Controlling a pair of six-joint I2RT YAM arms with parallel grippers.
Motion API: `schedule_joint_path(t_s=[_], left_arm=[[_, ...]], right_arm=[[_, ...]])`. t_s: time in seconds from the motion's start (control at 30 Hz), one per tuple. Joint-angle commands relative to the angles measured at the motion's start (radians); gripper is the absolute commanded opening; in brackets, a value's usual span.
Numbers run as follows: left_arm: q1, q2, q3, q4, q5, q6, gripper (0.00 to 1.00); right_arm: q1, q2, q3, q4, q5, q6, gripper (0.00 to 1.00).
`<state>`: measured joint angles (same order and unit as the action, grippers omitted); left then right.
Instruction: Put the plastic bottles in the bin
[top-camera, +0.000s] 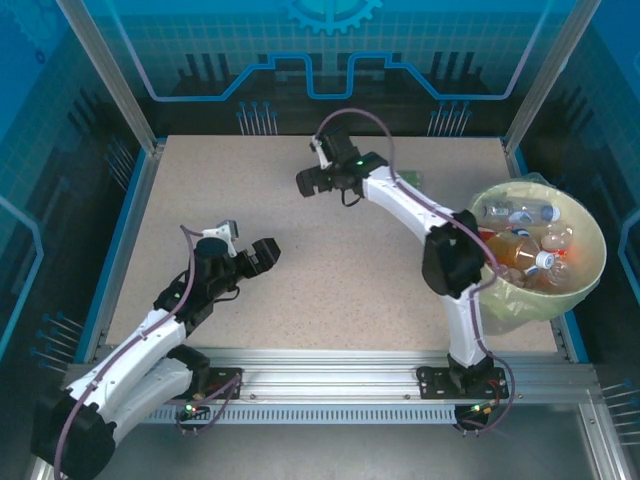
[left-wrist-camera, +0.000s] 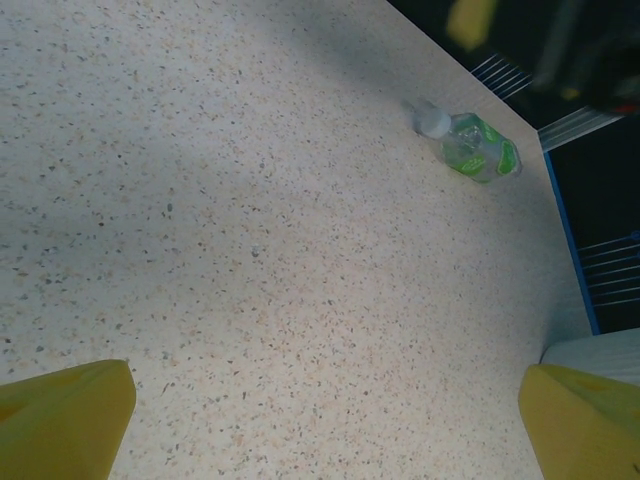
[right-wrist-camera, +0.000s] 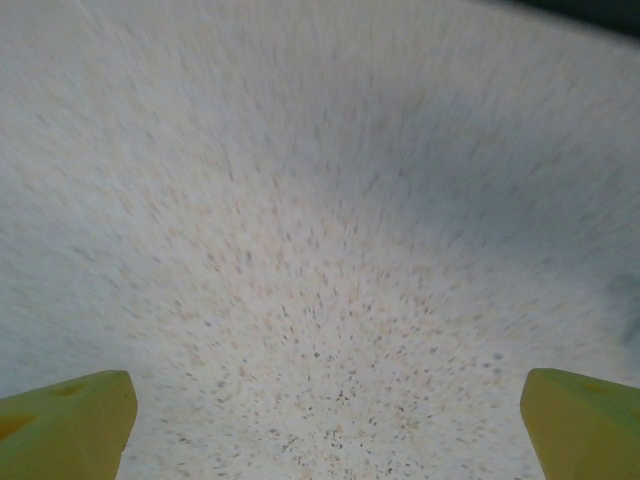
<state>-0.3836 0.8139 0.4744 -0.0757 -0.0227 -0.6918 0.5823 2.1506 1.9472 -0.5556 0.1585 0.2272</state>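
Lying on its side near the far right edge of the speckled beige tabletop (top-camera: 250, 200): one small clear plastic bottle with a green label and pale cap (left-wrist-camera: 470, 147), well apart from both sets of fingertips and, from above, partly tucked behind the right arm (top-camera: 400, 200). Already inside the large round pale yellow-green bin (top-camera: 598, 262) at the right side of the table: several more clear bottles (top-camera: 530, 250), orange and blue labels among them. Left gripper (left-wrist-camera: 325, 405) with yellow fingers spread wide, holding nothing, facing the green-labelled bottle from far off. Right gripper (right-wrist-camera: 325, 405) likewise wide apart and empty, over bare tabletop, blurred in its own camera. Likely trouble from here: nudging the round body with one finger before closing and sending it rolling toward the table edge; pinching the slick, crushable plastic off-centre and squirting it out; both arms converging on the one bottle and clashing, with the right forearm so close beside it; letting go short of the rim on the carry, or snagging the thin liner (top-camera: 505, 300) and tipping the bin. Best guarded against by squaring the fingers across the body, closing only once astride it, and leaving the reach to one arm.
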Motion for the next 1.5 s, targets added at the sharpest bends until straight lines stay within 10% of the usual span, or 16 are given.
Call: schedule_joint_path(t_s=[0.0,0.73,1.17,1.47], left_arm=[[0.008,-0.015,-0.017,-0.045,-0.03,0.034,0.99],[0.01,0.048,-0.018,-0.038,-0.074,0.04,0.99],[0.009,0.089,-0.006,-0.031,-0.07,0.042,0.99],[0.009,0.094,-0.005,-0.029,-0.061,0.042,0.99]], right_arm=[[-0.008,0.053,0.085,-0.021,-0.007,0.012,1.0],[-0.285,0.106,0.07,-0.037,0.138,0.05,1.0],[-0.374,0.383,0.433,-0.36,0.051,0.084,1.0],[-0.32,0.158,0.106,-0.253,-0.046,0.044,1.0]])
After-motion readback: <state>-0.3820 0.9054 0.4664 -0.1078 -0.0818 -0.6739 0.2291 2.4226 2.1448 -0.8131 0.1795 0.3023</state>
